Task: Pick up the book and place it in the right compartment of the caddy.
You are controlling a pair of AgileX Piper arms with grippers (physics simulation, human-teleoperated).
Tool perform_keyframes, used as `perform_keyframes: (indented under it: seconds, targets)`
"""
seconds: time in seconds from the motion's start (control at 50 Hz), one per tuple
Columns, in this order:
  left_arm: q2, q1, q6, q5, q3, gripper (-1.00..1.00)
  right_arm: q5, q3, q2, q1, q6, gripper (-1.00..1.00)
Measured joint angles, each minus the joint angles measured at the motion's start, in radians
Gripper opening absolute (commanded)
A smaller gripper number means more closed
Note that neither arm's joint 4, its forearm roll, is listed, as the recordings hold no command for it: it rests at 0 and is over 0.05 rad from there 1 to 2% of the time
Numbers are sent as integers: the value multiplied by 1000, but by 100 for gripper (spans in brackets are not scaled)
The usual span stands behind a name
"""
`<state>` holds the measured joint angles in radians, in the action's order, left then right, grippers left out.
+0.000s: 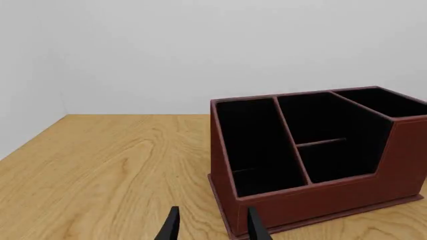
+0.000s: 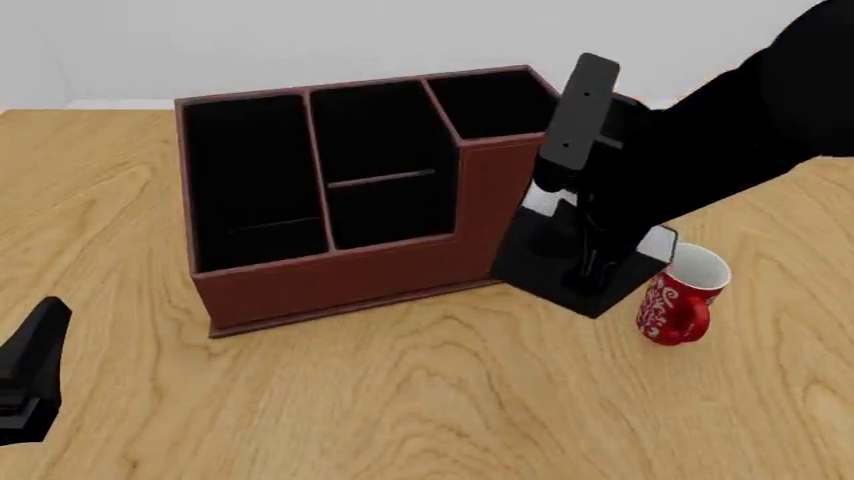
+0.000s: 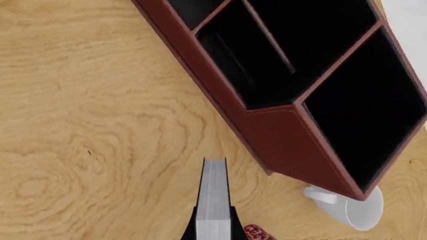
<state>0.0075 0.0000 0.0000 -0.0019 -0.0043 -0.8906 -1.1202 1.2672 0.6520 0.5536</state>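
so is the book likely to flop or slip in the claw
Probably stiff: the book shows thick white page edges between hard black covers. The right claw grips it across the covers, which look matte, so slip seems unlikely. It hangs tilted and may swing.

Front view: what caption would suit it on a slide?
Right gripper holds the black book beside the red-brown caddy, near a red mug.
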Motion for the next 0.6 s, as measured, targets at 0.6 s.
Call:
perform_keyframes:
  seconds: [0.6]
  targets:
    - [0,0,0,0,0,100,-286,-437,-3,79,-118,-100]
